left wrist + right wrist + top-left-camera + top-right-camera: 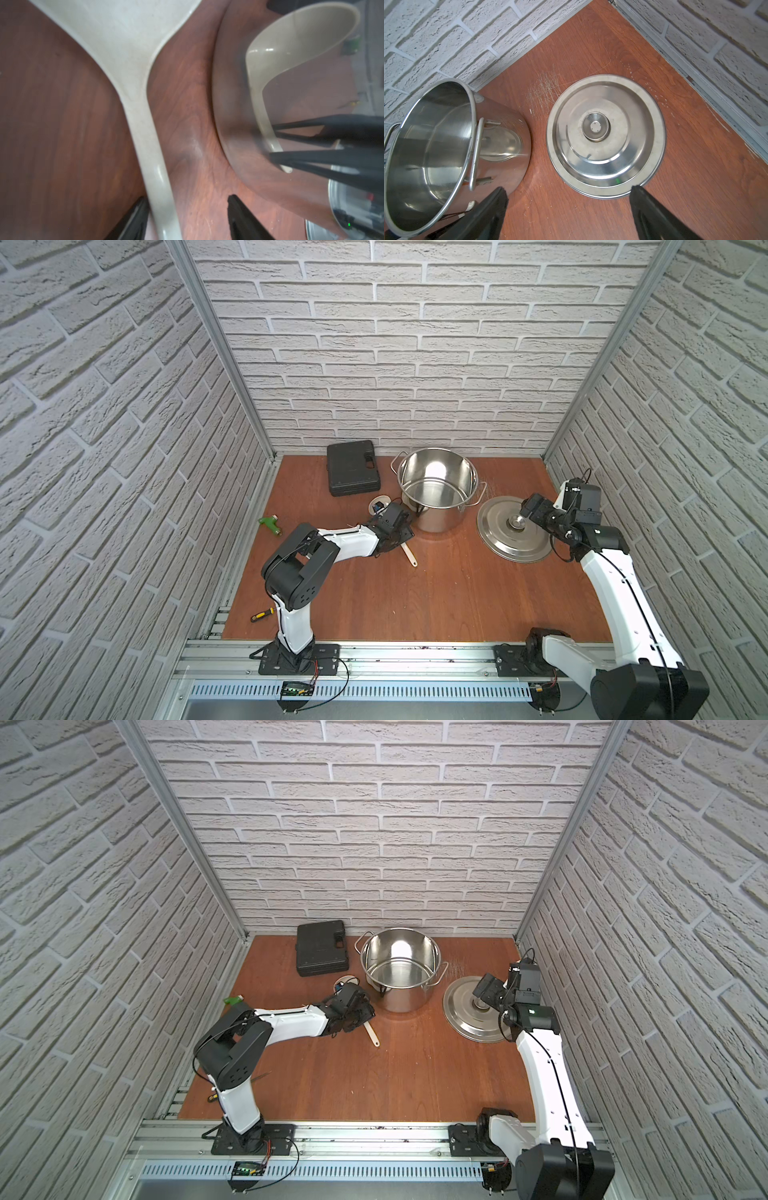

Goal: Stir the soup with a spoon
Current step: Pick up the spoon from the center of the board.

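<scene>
Left claw (188, 198) was part open, fingers (133, 220) straddling spoon (149, 145) handle, one touching it, nothing gripped yet. Spoon lay flat on table (415, 605), just near-left of pot (436, 489), handle tip pointing near. Likely light, stiff, smooth plastic; grip mid-handle firmly or it pivots. Right claw (569, 189) hung wide open, empty, over lid (604, 135).

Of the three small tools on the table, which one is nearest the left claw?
The cream ladle: its handle lies between the open fingers of the left gripper. The green tool and the yellow-handled screwdriver lie well away from it.
</scene>
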Available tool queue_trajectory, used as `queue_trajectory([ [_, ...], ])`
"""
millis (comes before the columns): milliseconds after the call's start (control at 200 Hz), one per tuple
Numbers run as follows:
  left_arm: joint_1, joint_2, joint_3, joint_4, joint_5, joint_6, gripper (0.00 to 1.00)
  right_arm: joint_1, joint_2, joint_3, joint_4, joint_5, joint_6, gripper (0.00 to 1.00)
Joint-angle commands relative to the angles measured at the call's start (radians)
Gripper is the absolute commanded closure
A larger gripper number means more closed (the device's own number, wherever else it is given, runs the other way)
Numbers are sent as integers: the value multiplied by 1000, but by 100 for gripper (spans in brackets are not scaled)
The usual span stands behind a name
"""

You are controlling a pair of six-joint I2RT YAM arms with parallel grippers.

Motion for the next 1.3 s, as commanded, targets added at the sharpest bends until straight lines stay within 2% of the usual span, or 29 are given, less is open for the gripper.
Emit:
queue_trajectory([
  [0,-23,25,-14,10,-32,-39,43,4,-31,-7,-43,7,-1,5],
  [250,-31,-11,-141,79,-79,-133,56,4,-56,11,-75,-5,-13,5],
  [805,-31,-29,-266,241,-93,-159,78,11,-132,24,-144,-42,-38,8],
  [1055,-34,-85,-316,247,-136,-170,87,55,-149,26,-170,-58,-51,11],
  [1295,-40,-164,-344,214,-175,-169,100,133,-159,49,-189,-65,-59,13],
])
